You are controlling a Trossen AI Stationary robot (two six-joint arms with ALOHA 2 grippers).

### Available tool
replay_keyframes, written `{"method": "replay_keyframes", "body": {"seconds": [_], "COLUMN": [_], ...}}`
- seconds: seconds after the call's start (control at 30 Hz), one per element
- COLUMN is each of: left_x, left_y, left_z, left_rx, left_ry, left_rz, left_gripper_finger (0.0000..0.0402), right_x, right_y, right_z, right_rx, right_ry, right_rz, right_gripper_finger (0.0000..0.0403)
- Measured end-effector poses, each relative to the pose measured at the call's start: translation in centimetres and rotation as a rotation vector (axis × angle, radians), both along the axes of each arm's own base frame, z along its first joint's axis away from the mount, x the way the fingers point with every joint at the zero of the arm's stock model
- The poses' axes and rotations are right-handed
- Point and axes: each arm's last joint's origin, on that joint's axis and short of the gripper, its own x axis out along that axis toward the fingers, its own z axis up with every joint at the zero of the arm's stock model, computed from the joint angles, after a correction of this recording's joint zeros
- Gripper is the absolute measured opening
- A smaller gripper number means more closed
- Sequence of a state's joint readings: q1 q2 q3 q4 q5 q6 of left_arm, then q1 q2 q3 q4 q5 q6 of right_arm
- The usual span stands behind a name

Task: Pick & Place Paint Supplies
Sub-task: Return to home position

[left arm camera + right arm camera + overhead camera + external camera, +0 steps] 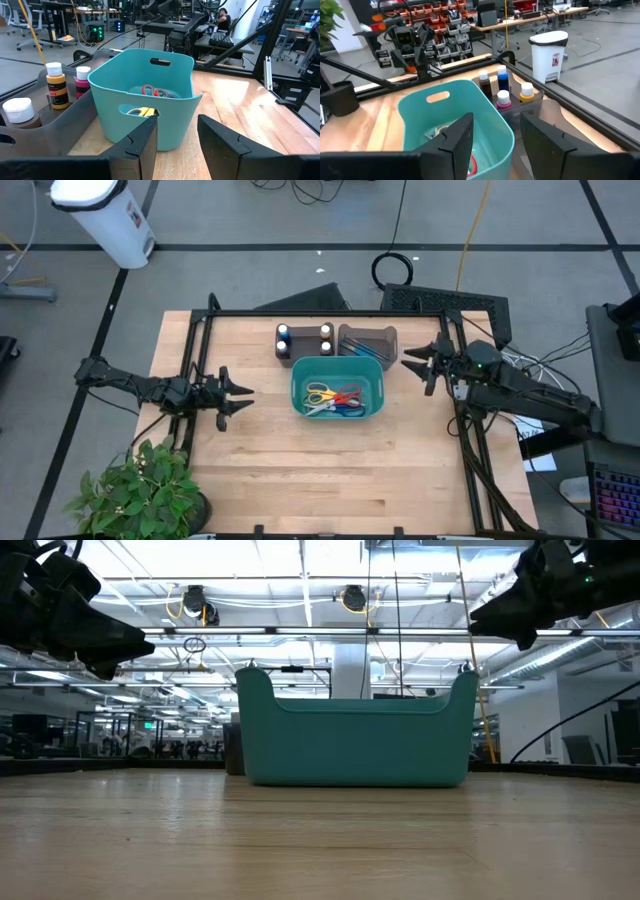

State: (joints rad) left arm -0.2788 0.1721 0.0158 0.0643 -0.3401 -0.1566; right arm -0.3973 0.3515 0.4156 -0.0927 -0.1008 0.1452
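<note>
Several small paint bottles (304, 339) stand upright in a dark tray (291, 350) behind a teal bin (296, 390). The left wrist view shows an amber bottle (56, 85) and a pink one (82, 80); the right wrist view shows the group of bottles (503, 87). A second dark tray (368, 341) beside the first holds thin blue brushes. My left gripper (240, 394) hovers open to the left of the bin (150, 95), level and pointing at it. My right gripper (412, 360) hovers open at the bin's right (420, 112), higher up. Nothing lies between the fingers of either gripper.
The teal bin (355, 740) holds scissors (335, 397) with yellow, red and blue handles. A potted plant (140, 490) stands at the table's near left corner. Black frame rails (470, 440) run along the table's sides. Bare wood stretches in front of the bin.
</note>
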Motion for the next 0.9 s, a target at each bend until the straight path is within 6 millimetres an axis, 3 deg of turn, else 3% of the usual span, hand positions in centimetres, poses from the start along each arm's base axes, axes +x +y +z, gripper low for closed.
{"method": "replay_keyframes", "body": {"seconds": [0.47, 0.6, 0.77, 0.9], "left_x": [0.0, 0.0, 0.0, 0.0], "left_y": [0.0, 0.0, 0.0, 0.0], "left_z": [0.0, 0.0, 0.0, 0.0], "left_rx": [0.000, 0.000, 0.000, 0.000], "left_ry": [0.000, 0.000, 0.000, 0.000], "left_rz": [0.000, 0.000, 0.000, 0.000], "left_gripper_finger": [0.0147, 0.0147, 0.0147, 0.0147], "right_x": [-1.7, -1.5, -1.2, -0.9], "right_y": [0.7, 0.6, 0.0, 0.0], "right_z": [-0.3, -2.5, -6.0, -7.1], "right_rx": [0.016, 0.031, 0.133, 0.076], "right_ry": [-0.029, 0.008, 0.017, 0.010], "right_rz": [0.001, -0.005, -0.171, -0.116], "right_gripper_finger": [0.0156, 0.0155, 0.0155, 0.0154]}}
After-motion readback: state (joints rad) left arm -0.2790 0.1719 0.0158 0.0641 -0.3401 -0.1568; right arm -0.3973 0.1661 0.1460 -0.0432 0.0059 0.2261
